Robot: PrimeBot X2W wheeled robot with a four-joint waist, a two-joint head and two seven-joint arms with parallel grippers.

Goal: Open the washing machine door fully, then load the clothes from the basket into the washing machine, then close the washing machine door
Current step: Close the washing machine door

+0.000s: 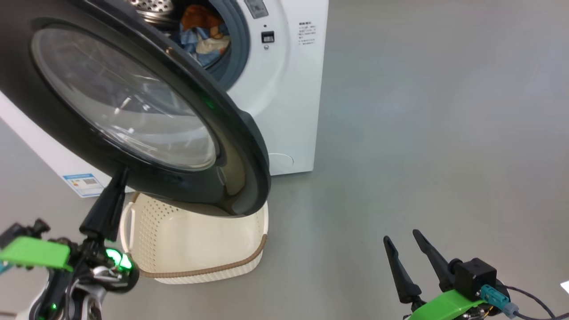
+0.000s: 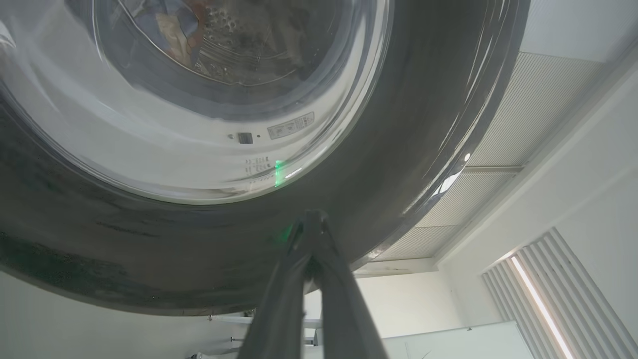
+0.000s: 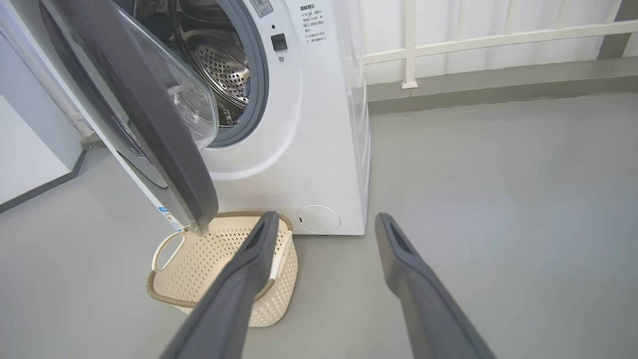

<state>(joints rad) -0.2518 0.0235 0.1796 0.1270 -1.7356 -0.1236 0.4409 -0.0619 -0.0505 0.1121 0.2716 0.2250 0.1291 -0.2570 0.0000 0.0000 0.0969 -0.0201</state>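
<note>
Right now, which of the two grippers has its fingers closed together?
The left gripper: its fingers are pressed together, tips at the black rim of the washing machine door. The right gripper has its fingers apart.

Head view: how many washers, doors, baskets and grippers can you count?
Washer: 1
Door: 1
Basket: 1
Grippers: 2, left gripper and right gripper
Total: 5
</note>
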